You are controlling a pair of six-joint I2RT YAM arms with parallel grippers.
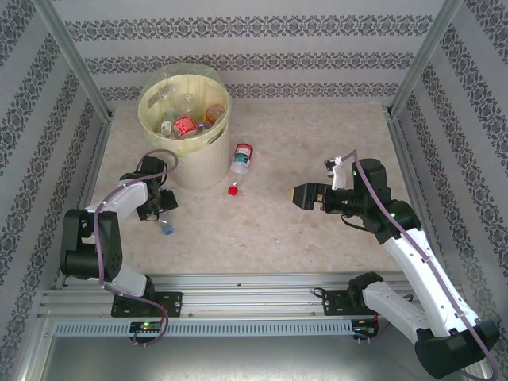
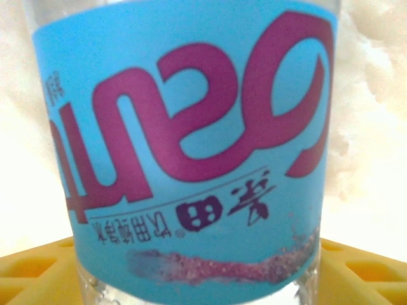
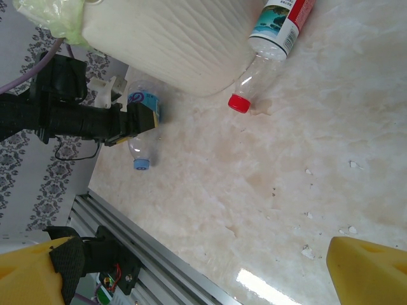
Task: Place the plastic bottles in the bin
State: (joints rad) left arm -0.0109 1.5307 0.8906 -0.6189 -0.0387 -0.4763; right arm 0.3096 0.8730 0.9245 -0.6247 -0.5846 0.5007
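My left gripper (image 1: pixel 160 211) is closing on a clear bottle with a blue label (image 2: pixel 191 140). Its yellow fingers (image 2: pixel 32 273) are on both sides of the bottle, and the blue cap (image 1: pixel 168 231) points toward the near edge. In the right wrist view this bottle (image 3: pixel 141 136) sits low over the table beside the bin's wall (image 3: pixel 172 44). A red-labelled bottle (image 1: pixel 240 159) with a red cap lies on the table right of the cream bin (image 1: pixel 194 167), which holds several bottles (image 1: pixel 184 125). My right gripper (image 1: pixel 305 196) hovers open over the table's middle, nothing between its fingers (image 3: pixel 365 270).
Metal frame posts and patterned walls close in the table on three sides. An aluminium rail (image 1: pixel 254 286) runs along the near edge. Bare marble-look tabletop (image 1: pixel 317 127) stretches right of the bin.
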